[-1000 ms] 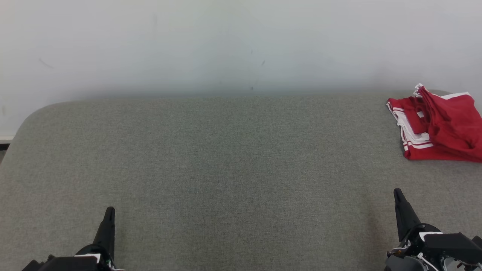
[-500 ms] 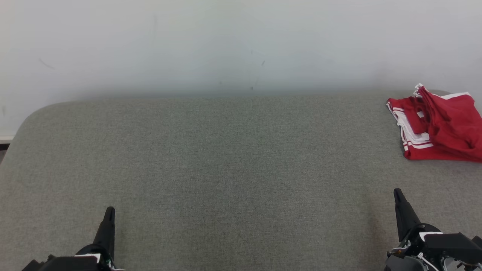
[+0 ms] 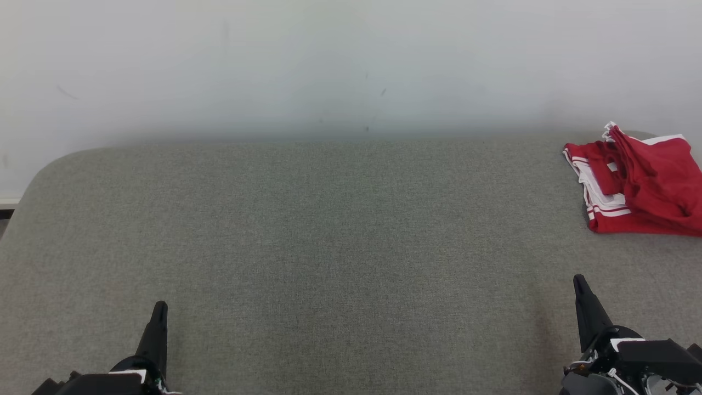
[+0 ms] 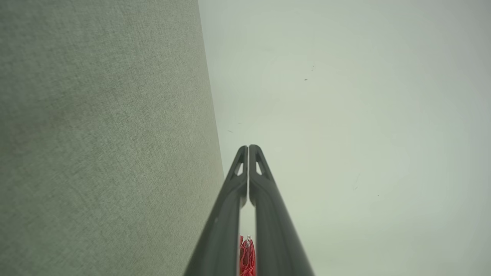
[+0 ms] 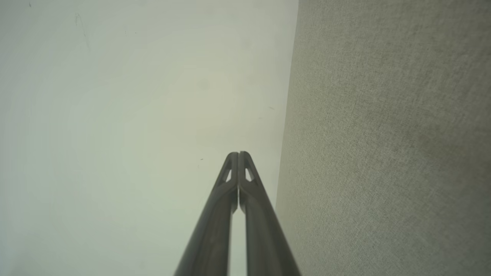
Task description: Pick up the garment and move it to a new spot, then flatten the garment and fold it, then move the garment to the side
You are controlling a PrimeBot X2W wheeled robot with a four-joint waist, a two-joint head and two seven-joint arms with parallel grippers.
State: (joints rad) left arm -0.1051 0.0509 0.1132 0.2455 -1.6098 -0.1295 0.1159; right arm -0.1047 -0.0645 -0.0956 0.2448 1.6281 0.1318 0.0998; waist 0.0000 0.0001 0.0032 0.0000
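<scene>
Grey woven surface (image 3: 351, 247), upholstery-type, rounded far corners, butted against a plain pale wall (image 3: 351, 66) with a few faint scuffs. The weave is matte and slightly nubby, so cloth should drag on it a bit.

Left gripper (image 3: 159, 307) sits at the near-left edge and right gripper (image 3: 577, 281) at near-right, both pointing away from the robot. In the wrist views each pair of long dark fingers (image 4: 264, 199) is pressed tip to tip with nothing between them. The fingers are slim and tapered, with a small triangular cut-out near each tip.

Outward from the right gripper, the garment (image 3: 641, 186) lies at the far-right of the surface, well apart from both grippers and partly cut off by the frame edge. A red sliver of it also shows low in the left wrist view.

It looks like red jersey knit with white stripe trim (image 3: 603, 211) along its left edges. It is bunched in several layers, and a ridge (image 3: 630, 153) of fabric stands up along the top. There is a small white bit at the far corner — tag or cord, can't tell.

Handling, my read:
- Light and limp with no stiffness, so it will sag and unfurl once lifted.
- The layers are loose, so a shallow pinch may take only the top one.
- Best holds are the raised ridge or the striped hem, which is likely doubled and thicker.
- The jaws must open first — flattening likely wants both arms on separate edges.
</scene>
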